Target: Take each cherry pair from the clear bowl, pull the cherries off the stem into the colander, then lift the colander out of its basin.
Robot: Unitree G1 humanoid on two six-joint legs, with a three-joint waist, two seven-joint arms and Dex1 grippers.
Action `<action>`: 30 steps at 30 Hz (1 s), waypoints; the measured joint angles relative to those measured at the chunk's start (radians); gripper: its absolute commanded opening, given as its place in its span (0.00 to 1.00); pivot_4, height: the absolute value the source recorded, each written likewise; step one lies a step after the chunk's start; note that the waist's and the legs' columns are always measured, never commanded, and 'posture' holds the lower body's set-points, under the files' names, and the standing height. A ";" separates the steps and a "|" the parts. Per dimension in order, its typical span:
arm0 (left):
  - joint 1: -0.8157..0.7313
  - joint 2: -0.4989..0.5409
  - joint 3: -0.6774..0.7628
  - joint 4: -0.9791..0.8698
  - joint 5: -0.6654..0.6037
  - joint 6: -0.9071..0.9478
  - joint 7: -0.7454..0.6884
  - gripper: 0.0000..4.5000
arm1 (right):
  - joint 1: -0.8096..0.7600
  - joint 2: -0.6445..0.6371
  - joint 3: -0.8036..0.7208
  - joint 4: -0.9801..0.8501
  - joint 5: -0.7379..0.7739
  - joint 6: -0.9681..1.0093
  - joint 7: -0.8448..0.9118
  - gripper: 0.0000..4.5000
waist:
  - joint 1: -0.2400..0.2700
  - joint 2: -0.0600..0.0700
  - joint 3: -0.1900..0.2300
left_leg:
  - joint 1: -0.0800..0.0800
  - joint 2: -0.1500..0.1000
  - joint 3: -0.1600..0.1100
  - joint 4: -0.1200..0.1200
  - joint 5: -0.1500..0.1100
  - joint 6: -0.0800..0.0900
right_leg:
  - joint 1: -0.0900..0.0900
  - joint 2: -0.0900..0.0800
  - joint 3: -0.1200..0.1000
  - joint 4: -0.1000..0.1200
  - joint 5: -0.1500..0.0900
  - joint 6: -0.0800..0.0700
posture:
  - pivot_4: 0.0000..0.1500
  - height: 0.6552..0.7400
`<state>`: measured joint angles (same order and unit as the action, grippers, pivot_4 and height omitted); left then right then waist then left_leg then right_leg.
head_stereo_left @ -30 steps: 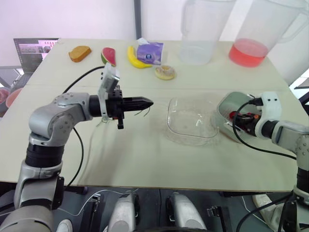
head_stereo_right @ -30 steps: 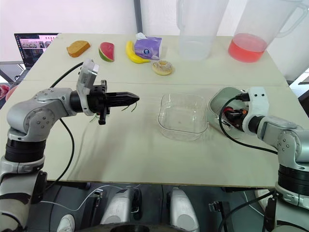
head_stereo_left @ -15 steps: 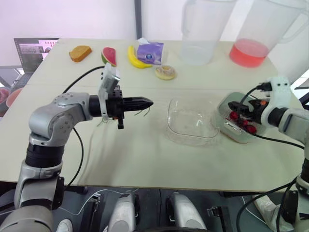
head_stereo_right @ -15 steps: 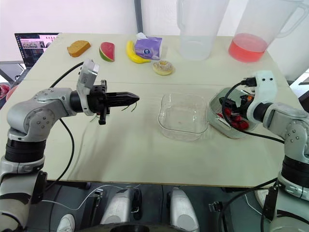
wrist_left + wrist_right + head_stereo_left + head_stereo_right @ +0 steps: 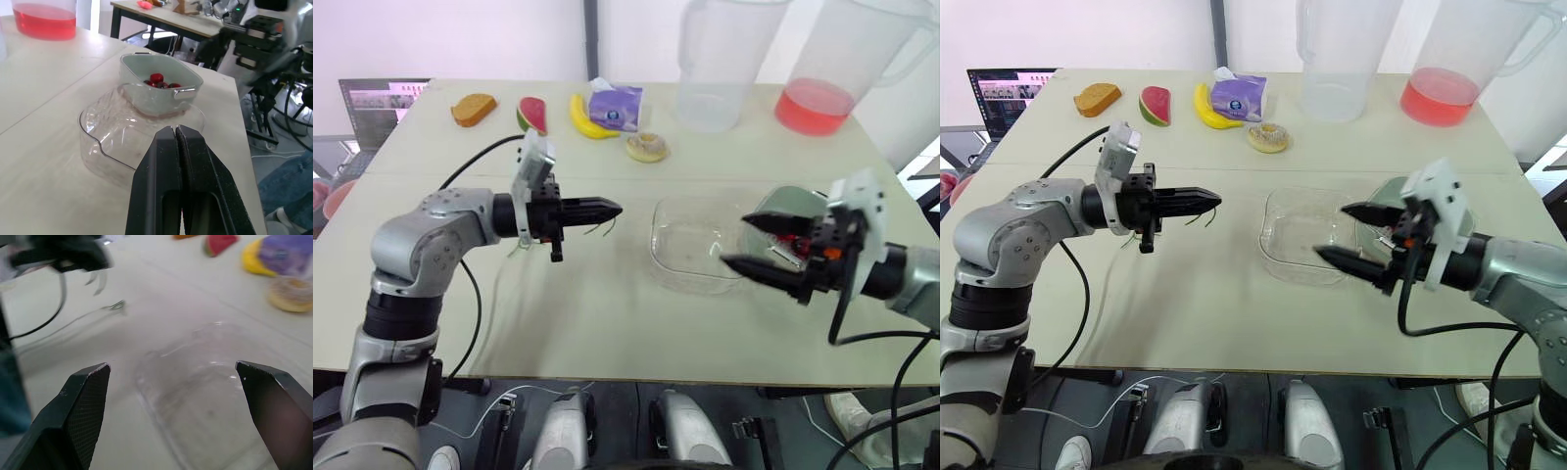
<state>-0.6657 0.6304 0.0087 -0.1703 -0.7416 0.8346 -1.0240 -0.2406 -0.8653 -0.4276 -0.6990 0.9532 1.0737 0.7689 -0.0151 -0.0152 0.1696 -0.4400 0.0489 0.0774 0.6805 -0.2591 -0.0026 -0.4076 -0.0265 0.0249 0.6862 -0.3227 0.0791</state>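
My left gripper [image 5: 612, 208] hovers left of the clear bowl [image 5: 690, 250], shut on a thin green cherry stem [image 5: 598, 228] that dangles from its tips. The bowl looks empty. My right gripper [image 5: 736, 242] is open wide, its fingers pointing left over the bowl's right rim. Behind it stands the grey-green colander in its basin [image 5: 795, 201], partly hidden by that gripper. In the left wrist view, red cherries [image 5: 159, 81] lie inside the colander [image 5: 146, 95], just past the bowl [image 5: 112, 144]. The right wrist view looks down into the bowl [image 5: 210, 406] between the spread fingers.
Along the table's far edge lie bread [image 5: 474, 108], a watermelon slice [image 5: 531, 114], a banana [image 5: 584, 117], a purple tissue pack [image 5: 616, 106] and a doughnut [image 5: 647, 147]. An empty pitcher [image 5: 715, 69] and one with red liquid [image 5: 822, 73] stand far right. A laptop [image 5: 382, 98] sits far left.
My right gripper has opened, come up out of the colander and swung left toward the clear bowl. The left arm has stayed where it was.
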 measured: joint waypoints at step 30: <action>0.315 -0.070 0.323 0.242 0.093 -0.039 0.408 0.00 | -0.220 -0.077 0.336 0.018 -0.036 -0.033 -0.038 0.98 | 0.000 -0.002 -0.001 | 0.001 0.000 0.000 0.000 0.000 0.000 | 0.000 -0.004 -0.002 0.000 0.000 0.000 | 1.00 1.00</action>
<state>-0.3504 0.5608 0.3313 0.0716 -0.6490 0.7954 -0.6159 -0.4605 -0.9420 -0.0921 -0.6811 0.9172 1.0407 0.7306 -0.0151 -0.0171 0.1690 -0.4395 0.0489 0.0776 0.6806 -0.2593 -0.0023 -0.4074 -0.0309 0.0233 0.6864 -0.3225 0.0788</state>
